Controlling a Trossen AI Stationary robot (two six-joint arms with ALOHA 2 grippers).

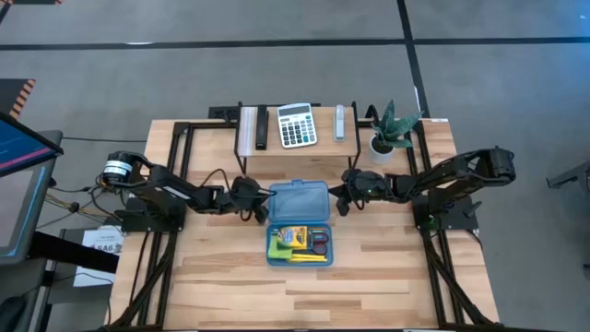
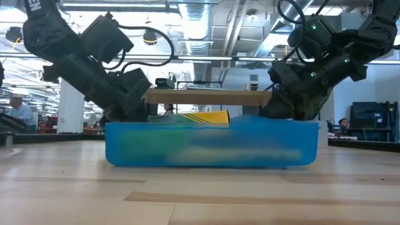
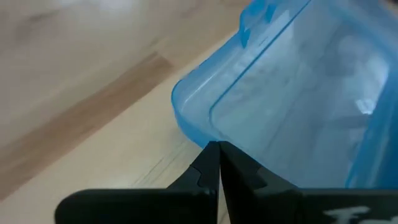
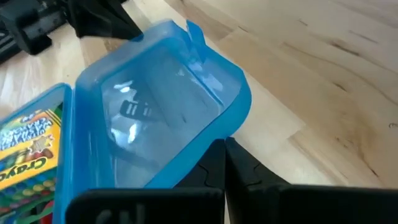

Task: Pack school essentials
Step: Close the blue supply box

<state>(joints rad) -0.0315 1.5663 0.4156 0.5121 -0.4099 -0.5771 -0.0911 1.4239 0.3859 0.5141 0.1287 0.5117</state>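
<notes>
A translucent blue plastic case point(image 1: 300, 221) lies open in the middle of the table. Its lid point(image 1: 297, 200) is on the far side and its tray point(image 1: 273, 260) on the near side. In the tray I see a yellow-green crayon box point(image 1: 293, 234), red-handled scissors point(image 1: 320, 243), yellow pencils point(image 1: 302, 258) and a lime-green pad point(image 1: 277, 248). My left gripper point(image 1: 265, 203) is shut at the lid's left edge. My right gripper point(image 1: 334, 199) is shut at its right edge. No teal pen shows. My left gripper point(image 3: 219, 152) meets the lid's left rim point(image 3: 198, 134) near a rounded corner with its shut fingertips, coming slanted downward from the table's left. Nothing shows between the fingers. My right gripper point(image 4: 224, 152) has its shut fingertips at or just under the lid's right rim point(image 4: 219, 132), coming from the table's right. Whether the tips bear the rim, I cannot tell.
A low wooden shelf point(image 1: 295, 143) stands at the far edge, carrying a white-and-grey calculator point(image 1: 296, 124) and some slim devices. A potted plant point(image 1: 387, 134) stands to its right. Bare wood lies on the near side of the case point(image 1: 304, 295).
</notes>
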